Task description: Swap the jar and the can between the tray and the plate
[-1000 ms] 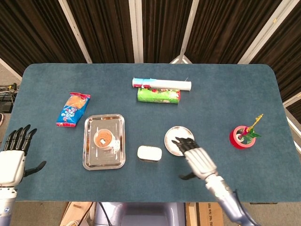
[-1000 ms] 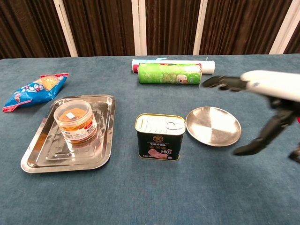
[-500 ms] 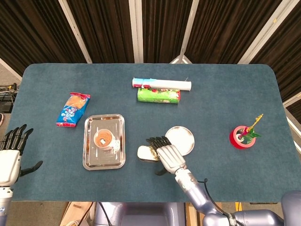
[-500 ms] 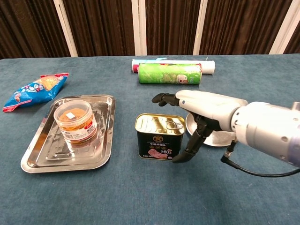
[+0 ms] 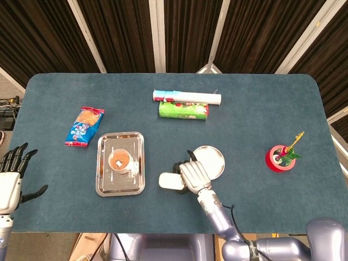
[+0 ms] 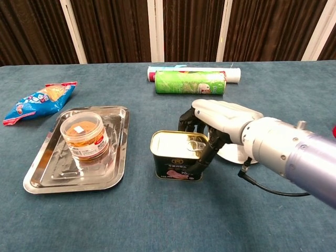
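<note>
A clear jar (image 6: 84, 135) with a brown lid stands in the steel tray (image 6: 47, 181) at the left, also seen from the head view as the jar (image 5: 119, 161) in the tray (image 5: 103, 185). The dark rectangular can (image 6: 170, 157) stands on the cloth between the tray and the small round steel plate (image 5: 215, 160). My right hand (image 6: 218, 123) grips the can's right end, fingers curled behind it and thumb on its front; the can (image 5: 168, 181) leans slightly. The hand covers part of the plate (image 6: 233, 153). My left hand (image 5: 12, 176) hangs open off the table's left edge.
A green chips tube (image 5: 183, 110) and a white roll (image 5: 187, 97) lie side by side at the back centre. A blue snack bag (image 5: 84, 126) lies behind the tray. A red ring with a small plant (image 5: 280, 157) sits at the right.
My right hand swung left from above the plate to the can and closed its fingers around the can's right end; the can now leans a little. The left hand shifted slightly.
</note>
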You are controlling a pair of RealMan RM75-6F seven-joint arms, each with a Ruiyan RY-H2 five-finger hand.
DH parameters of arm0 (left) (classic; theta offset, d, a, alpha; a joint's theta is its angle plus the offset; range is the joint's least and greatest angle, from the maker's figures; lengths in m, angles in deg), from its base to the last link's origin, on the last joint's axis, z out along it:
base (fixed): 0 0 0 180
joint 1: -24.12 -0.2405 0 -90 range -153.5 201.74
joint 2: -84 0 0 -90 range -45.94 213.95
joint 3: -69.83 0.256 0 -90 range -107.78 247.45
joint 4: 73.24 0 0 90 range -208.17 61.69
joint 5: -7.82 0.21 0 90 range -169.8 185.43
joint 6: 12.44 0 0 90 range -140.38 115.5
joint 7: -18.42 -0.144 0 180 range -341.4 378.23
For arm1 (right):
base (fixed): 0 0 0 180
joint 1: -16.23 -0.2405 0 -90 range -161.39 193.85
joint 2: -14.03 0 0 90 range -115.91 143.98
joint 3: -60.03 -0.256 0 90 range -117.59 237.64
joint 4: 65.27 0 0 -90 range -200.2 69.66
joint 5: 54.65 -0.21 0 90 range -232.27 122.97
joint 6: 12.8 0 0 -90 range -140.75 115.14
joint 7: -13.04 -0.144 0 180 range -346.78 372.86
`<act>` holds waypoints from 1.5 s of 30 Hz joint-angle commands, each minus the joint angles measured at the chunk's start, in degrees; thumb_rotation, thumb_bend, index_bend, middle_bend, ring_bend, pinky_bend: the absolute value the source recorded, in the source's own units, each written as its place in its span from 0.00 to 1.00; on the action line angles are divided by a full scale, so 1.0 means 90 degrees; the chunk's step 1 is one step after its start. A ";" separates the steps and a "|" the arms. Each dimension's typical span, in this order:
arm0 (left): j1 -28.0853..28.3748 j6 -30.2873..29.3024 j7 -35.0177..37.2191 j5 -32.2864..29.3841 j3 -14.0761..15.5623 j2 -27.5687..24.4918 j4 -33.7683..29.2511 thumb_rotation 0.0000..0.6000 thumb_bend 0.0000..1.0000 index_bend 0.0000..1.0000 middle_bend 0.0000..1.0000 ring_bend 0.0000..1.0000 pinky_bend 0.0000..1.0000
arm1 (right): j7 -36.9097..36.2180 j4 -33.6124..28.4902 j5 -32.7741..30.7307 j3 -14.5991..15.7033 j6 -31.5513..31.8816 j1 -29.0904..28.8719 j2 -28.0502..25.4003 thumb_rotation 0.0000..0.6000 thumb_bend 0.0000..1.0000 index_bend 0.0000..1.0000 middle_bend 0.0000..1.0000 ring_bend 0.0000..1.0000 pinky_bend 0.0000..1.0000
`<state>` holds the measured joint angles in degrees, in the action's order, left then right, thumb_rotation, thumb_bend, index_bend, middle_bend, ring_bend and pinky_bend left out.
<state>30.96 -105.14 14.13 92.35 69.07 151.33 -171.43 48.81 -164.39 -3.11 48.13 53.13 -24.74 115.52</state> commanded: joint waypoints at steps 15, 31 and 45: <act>-0.0100 0.0088 0.0091 -0.0106 -0.0228 0.0032 0.0036 1.00 0.05 0.18 0.00 0.00 0.03 | -0.0527 -0.0123 0.0522 -0.0325 0.0593 0.0273 -0.0323 1.00 0.07 0.70 0.59 0.54 0.09; -0.0217 -0.0001 -0.0094 -0.0082 -0.0354 0.0128 0.0018 1.00 0.05 0.19 0.00 0.00 0.03 | -0.1319 0.0245 0.0071 -0.0662 0.0124 0.0469 -0.1227 1.00 0.07 0.71 0.59 0.54 0.09; -0.0257 -0.0002 -0.0318 -0.0045 -0.0410 0.0233 0.0022 1.00 0.05 0.19 0.00 0.00 0.02 | -0.1927 0.0777 0.0141 -0.0464 -0.0257 0.0565 -0.1306 1.00 0.07 0.71 0.59 0.54 0.09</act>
<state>28.65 -105.16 11.27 91.94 65.38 153.43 -171.24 31.89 -157.52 -2.09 43.74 51.05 -19.81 103.82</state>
